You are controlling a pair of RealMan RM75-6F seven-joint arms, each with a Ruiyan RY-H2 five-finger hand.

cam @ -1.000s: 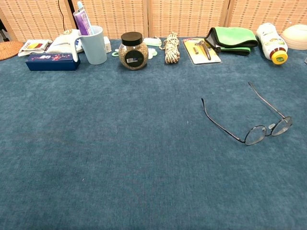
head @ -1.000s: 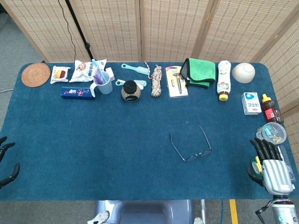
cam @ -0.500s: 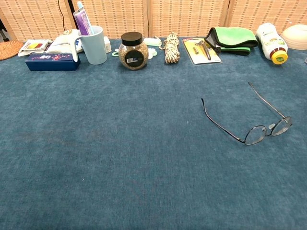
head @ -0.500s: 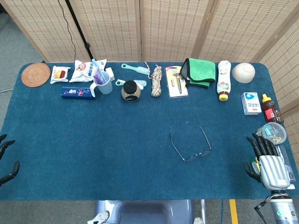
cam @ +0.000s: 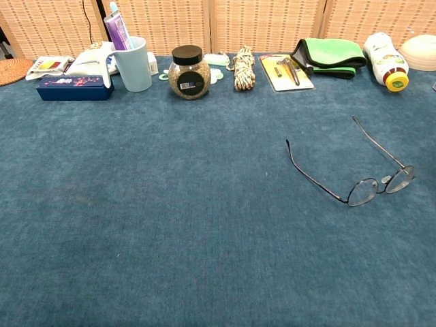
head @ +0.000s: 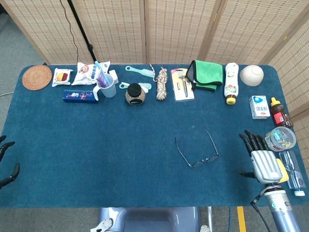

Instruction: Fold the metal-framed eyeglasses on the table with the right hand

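The thin dark metal-framed eyeglasses (head: 199, 147) are lying open on the blue felt table (head: 96, 145), right of centre, lenses toward the robot's edge, both temples sticking out away from the robot toward the back row. Lens bar is running roughly left-right with a slight tilt; the chest view is showing the same glasses (cam: 354, 163) with temples spread, neither one folded.

The right hand (head: 260, 158) is sitting to the right of the glasses, near the table's right edge, apart from them, nothing between. Fingers are pointing away from the robot, spread, holding nothing, touching nothing I can see. It is by far the nearer hand, so reach is leftward and a bit forward; the right-side temple is the closer one to take first, judging from layout.

The left hand (head: 7, 169) is only partly showing at the far left edge, well apart from the glasses; dark fingers are curling but whether they are closed is too cropped to tell. Neither hand is showing in the chest view.

Just right of the right hand: a clear round plastic container (head: 281, 137).
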